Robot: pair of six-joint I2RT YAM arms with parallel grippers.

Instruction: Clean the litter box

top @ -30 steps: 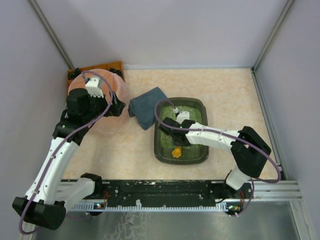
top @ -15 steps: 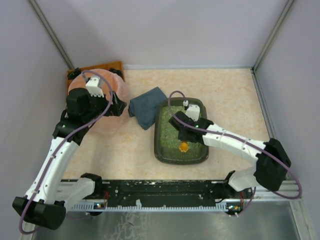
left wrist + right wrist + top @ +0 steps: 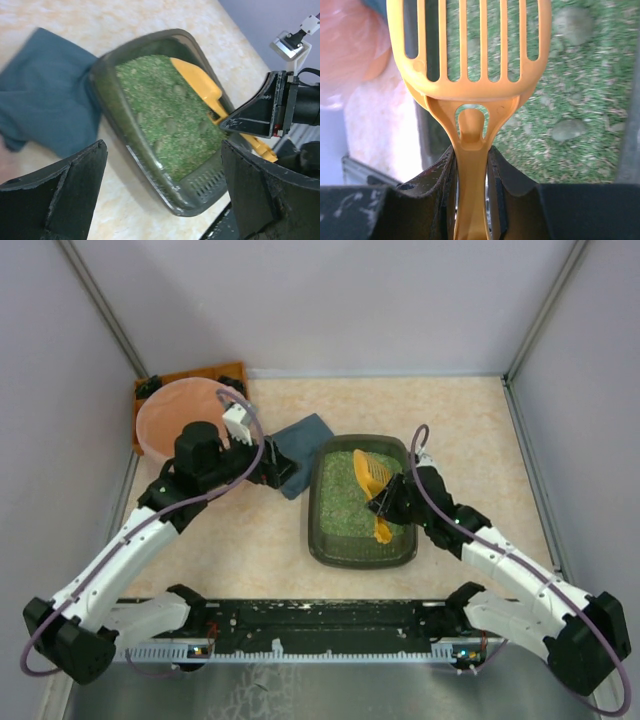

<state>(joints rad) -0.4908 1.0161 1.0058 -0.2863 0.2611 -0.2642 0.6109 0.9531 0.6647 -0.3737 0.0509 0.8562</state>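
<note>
In the right wrist view the yellow scoop (image 3: 470,60) ran off the top edge. Its handle end stuck out past the fingers (image 3: 432,190) of the right gripper (image 3: 470,160), and the pink bucket (image 3: 350,45) was only a blur. From above, that bucket covered most of the orange-brown tray (image 3: 215,371), and the left gripper (image 3: 283,470) hid part of the blue cloth (image 3: 305,432).

Litter box (image 3: 314,520), left half: open from above.
Right side: scoop (image 3: 371,473) and my right gripper (image 3: 385,504) block it.
Left wall: cloth (image 3: 308,435) lies just beside.
</note>
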